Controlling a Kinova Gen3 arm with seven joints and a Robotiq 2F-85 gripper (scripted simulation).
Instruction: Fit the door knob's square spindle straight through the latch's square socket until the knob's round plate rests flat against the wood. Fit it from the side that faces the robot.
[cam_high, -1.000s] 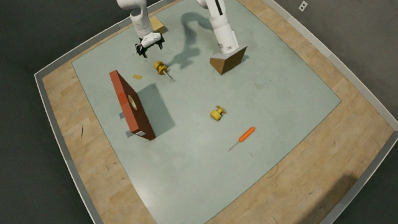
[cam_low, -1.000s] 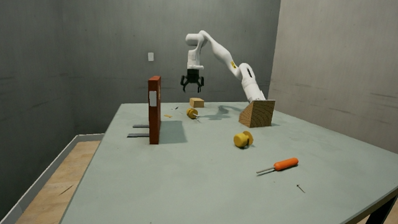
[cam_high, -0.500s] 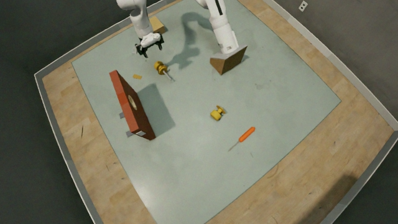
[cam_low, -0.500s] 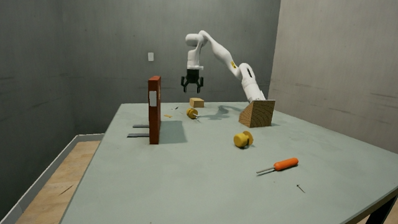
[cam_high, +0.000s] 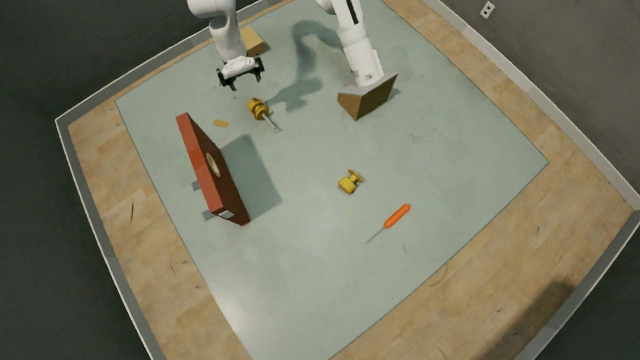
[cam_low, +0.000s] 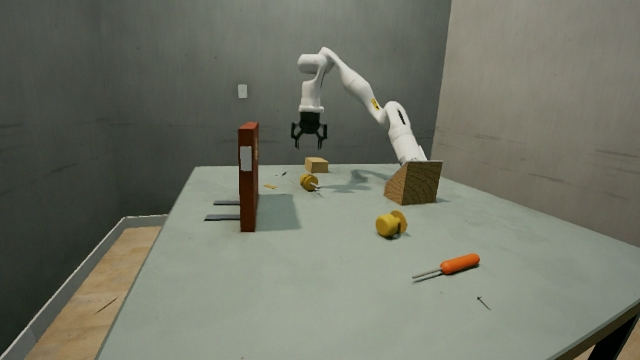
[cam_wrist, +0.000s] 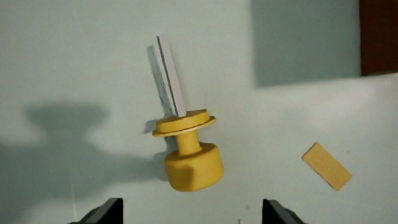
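The brown-red door panel (cam_high: 212, 172) stands upright on edge at the left of the grey-green bench (cam_high: 350, 280), its round latch socket (cam_high: 213, 164) on the face turned toward the arm. Right of it, the pincer (cam_high: 240, 78) hangs in the air with its fingers spread wide and nothing between them. The yellow door knob (cam_high: 258, 107) lies on its side on the bench below the pincer and slightly ahead of it, apart from the fingers. In the wrist view its round plate (cam_wrist: 184, 123) is tilted, the grey square spindle (cam_wrist: 171, 75) pointing away from the pincer. A small tan chip (cam_wrist: 326, 166) lies near it. Farther right sit a wooden wedge (cam_low: 414, 182) at the arm's foot, a second yellow knob (cam_low: 390, 223) and an orange-handled screwdriver (cam_low: 457, 264). A small wooden block (cam_low: 316, 164) rests behind. Grey walls (cam_low: 125, 60) enclose the room; wood flooring (cam_high: 120, 240) borders the bench.
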